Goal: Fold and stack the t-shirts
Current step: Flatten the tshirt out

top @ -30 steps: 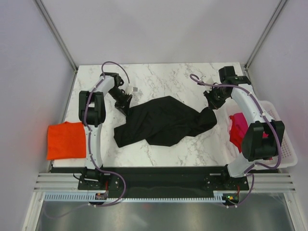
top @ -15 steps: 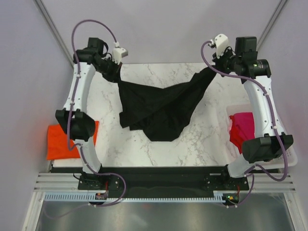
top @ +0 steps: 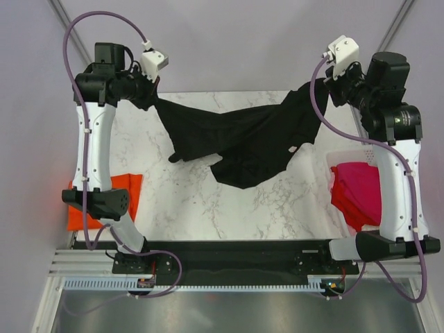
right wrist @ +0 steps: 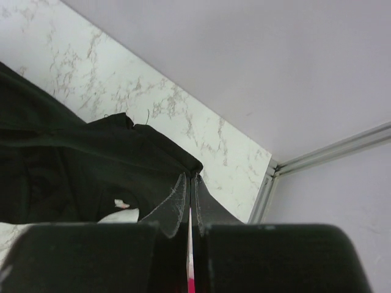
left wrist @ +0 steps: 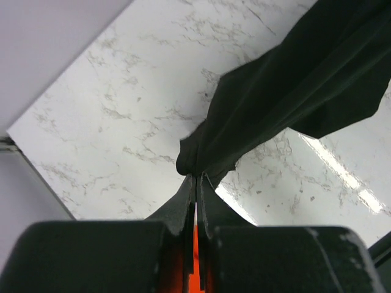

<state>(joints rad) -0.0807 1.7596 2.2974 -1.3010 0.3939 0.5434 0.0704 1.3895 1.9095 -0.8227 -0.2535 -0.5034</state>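
Orange t-shirt lies near left on the table, magenta t-shirt in the basket at right. Farther back, the black t-shirt hangs lifted, long axis left to right, sagging between left gripper and right gripper, each clamped on one end, both higher and wider apart than a second ago

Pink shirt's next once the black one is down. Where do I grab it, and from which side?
Probably best to take the pink shirt by its bunched upper folds, coming straight down from above. It lies crumpled in the basket, whose walls block a sideways approach, and no flat edge or collar shows to pinch.
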